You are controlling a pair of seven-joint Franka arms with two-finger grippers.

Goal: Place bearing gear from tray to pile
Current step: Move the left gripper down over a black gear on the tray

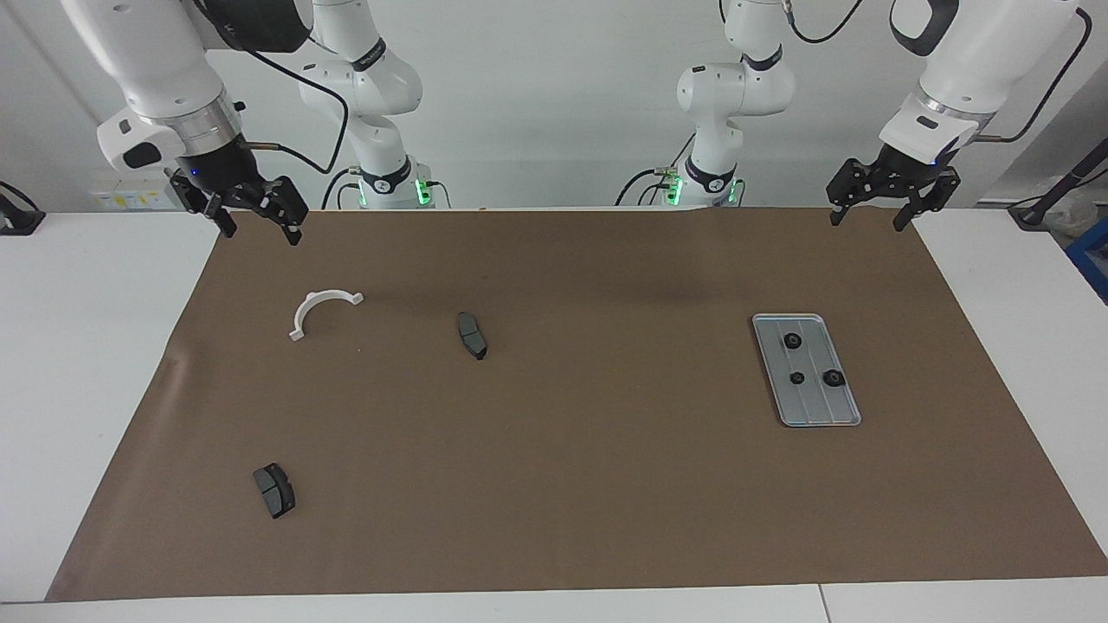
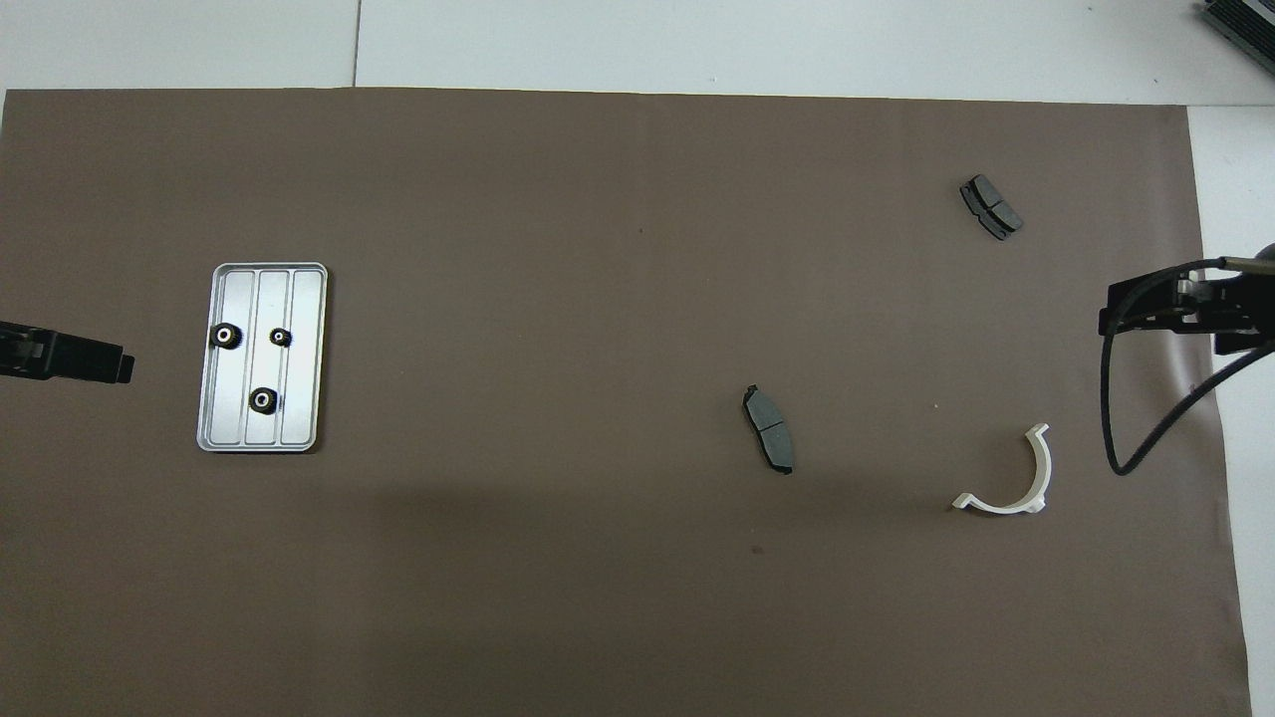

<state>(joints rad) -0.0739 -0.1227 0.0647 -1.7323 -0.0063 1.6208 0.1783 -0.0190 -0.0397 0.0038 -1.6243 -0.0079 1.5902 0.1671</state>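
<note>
The silver grooved tray (image 1: pixel 818 415) lies on the brown mat toward the left arm's end and also shows in the overhead view (image 2: pixel 299 299). Three small black bearing gears (image 1: pixel 790 341) (image 1: pixel 797 378) (image 1: pixel 833 377) sit in it. The pile is scattered toward the right arm's end: a white half-ring bracket (image 1: pixel 313 303) and two dark brake pads (image 1: pixel 472 335) (image 1: pixel 274 490). My left gripper (image 1: pixel 868 219) is open and empty, raised over the mat's edge beside the tray. My right gripper (image 1: pixel 260 229) is open and empty, raised over the mat's corner near the bracket.
The brown mat (image 1: pixel 606 484) covers most of the white table. In the overhead view the gears (image 2: pixel 263 400), the bracket (image 2: pixel 1046 468) and the pads (image 2: pixel 768 428) (image 2: pixel 991 207) lie far apart. A black cable (image 2: pixel 1111 418) hangs by the right gripper (image 2: pixel 1111 319).
</note>
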